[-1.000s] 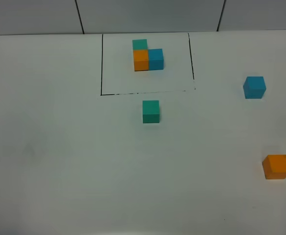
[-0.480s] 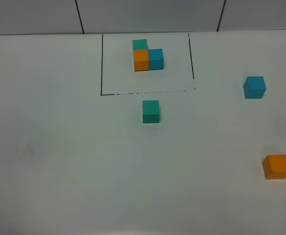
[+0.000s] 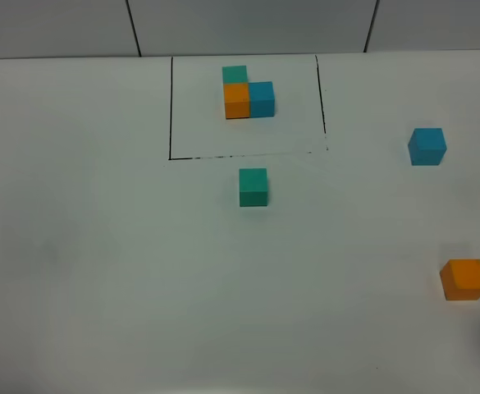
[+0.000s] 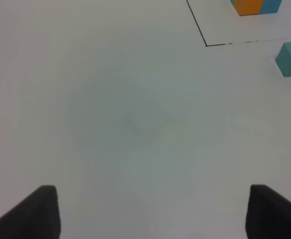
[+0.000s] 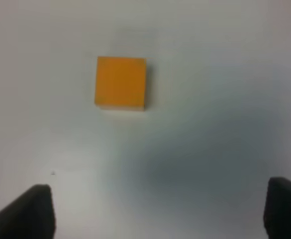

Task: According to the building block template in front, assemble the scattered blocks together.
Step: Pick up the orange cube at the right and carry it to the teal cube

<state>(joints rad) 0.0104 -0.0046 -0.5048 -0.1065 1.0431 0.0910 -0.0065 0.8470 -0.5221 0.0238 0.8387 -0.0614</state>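
I am holding my right gripper (image 5: 160, 211) wide and empty, the orange block (image 5: 121, 82) lying seemingly just ahead of it, untouched. My left gripper (image 4: 152, 211) is gaping likewise over bare table (image 4: 135, 124). The teal block (image 3: 253, 187) is sitting just before the template (image 3: 248, 92), the blue block (image 3: 427, 146) well right of it.

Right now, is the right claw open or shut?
The right gripper is open: its dark fingertips stand far apart with nothing between them; the orange cube lies clear of them.
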